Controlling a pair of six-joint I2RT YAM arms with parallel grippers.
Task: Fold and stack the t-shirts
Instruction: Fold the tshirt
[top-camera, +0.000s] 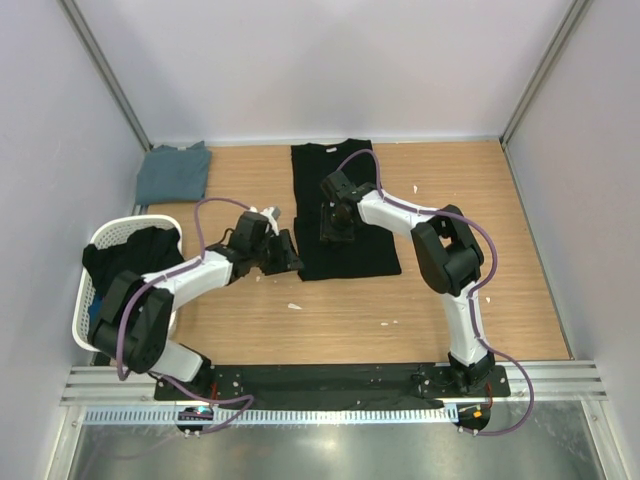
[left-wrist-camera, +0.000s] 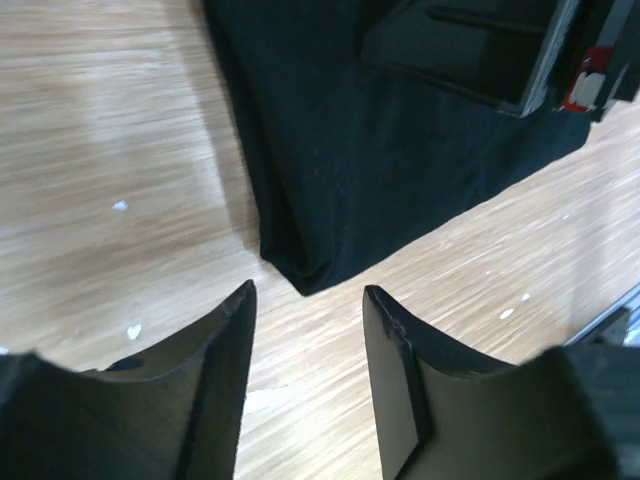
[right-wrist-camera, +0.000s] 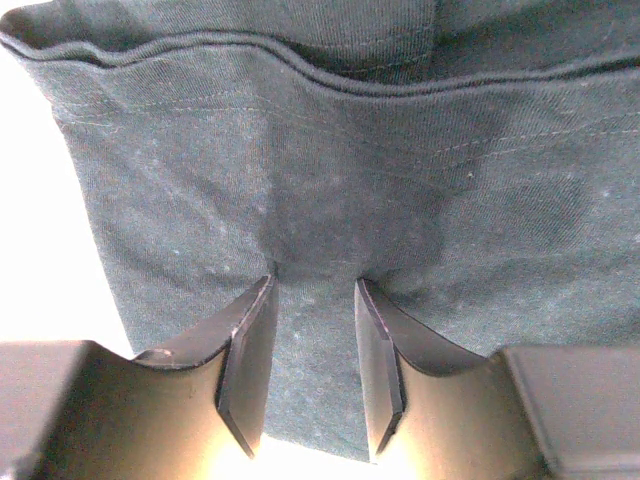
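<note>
The black shirt (top-camera: 322, 180) lies folded into a long strip mid-surface (top-camera: 450, 290), with the grey shirt (top-camera: 175, 172) folded at the far left corner. Our left end effector (left-wrist-camera: 308, 295) hangs empty, jaws moderately apart, just short of the strip's near-left corner, while our right end effector (right-wrist-camera: 315, 285) presses on the cloth's middle, jaws partly apart and gripping nothing we can see. If the left closes from here it may catch only the top layer — or none — and peel the fold open, and lifting the hem while the right pins the middle could drag the strip askew.
</note>
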